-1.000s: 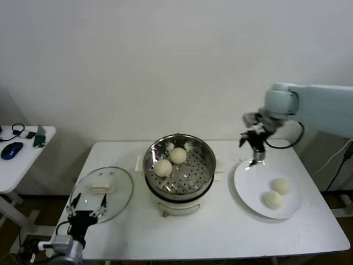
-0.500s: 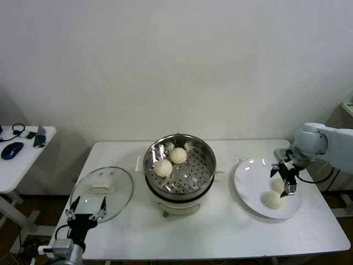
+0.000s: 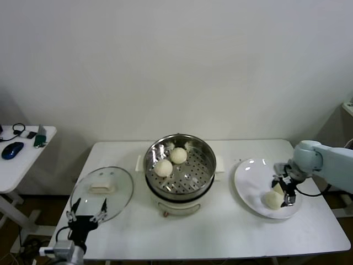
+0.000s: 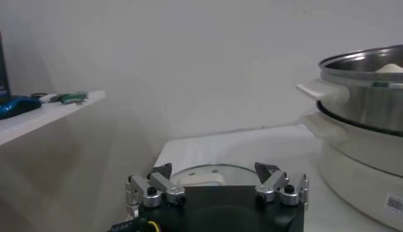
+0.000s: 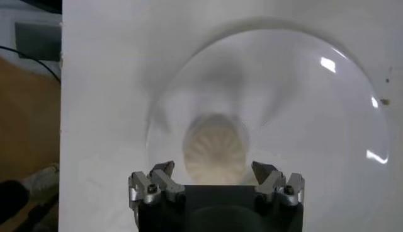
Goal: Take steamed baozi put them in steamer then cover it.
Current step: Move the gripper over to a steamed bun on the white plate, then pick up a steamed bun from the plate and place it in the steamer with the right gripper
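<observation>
The steamer (image 3: 196, 182) stands mid-table with two steamed baozi, one (image 3: 163, 167) in front of the other (image 3: 177, 155), on its perforated tray. Two more baozi lie on the white plate (image 3: 248, 176); one (image 3: 270, 200) shows whole, the other is mostly hidden by my right gripper (image 3: 283, 191). That gripper is open and low over the plate, with a baozi (image 5: 216, 146) between its spread fingers in the right wrist view (image 5: 215, 171). The cover (image 3: 102, 190) lies flat at the table's left. My left gripper (image 3: 86, 211) is open and parked just before the cover (image 4: 201, 174).
A small white side table (image 3: 25, 160) with a blue mouse and small items stands off to the left. The steamer's side handle (image 4: 322, 92) shows in the left wrist view. The plate sits near the table's right edge.
My right arm has swung from above the plate's far edge down onto the plate, and its gripper now straddles a baozi. The left arm has stayed put.
</observation>
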